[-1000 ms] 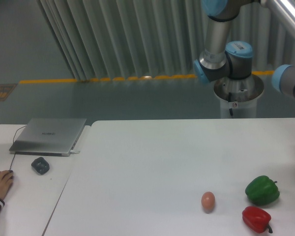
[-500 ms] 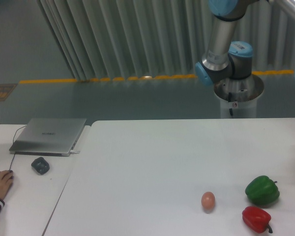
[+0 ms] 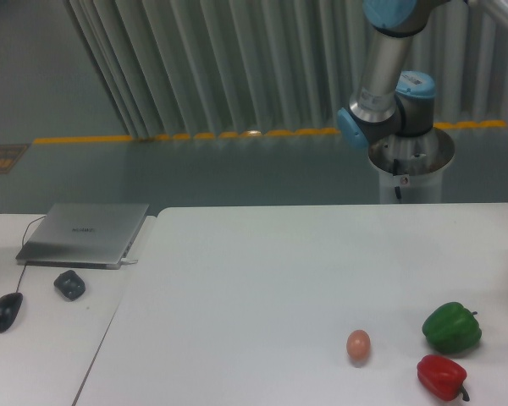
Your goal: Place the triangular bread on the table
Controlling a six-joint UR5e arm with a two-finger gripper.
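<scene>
On the white tabletop [image 3: 262, 279], toward its near right corner, lie a tan egg [image 3: 358, 345], a green pepper [image 3: 451, 327] and a red pepper [image 3: 441, 376], the peppers just beside each other and the egg a little to their left. Behind the far edge, the arm [image 3: 388, 76] rises from its base and runs out of the picture at the top right. Its claw is out of view, so its state cannot be told. The bread is nowhere visible. At left, a side desk [image 3: 42, 338] carries a closed laptop [image 3: 83, 233], a black mouse [image 3: 6, 310] and a small dark object [image 3: 69, 284].
</scene>
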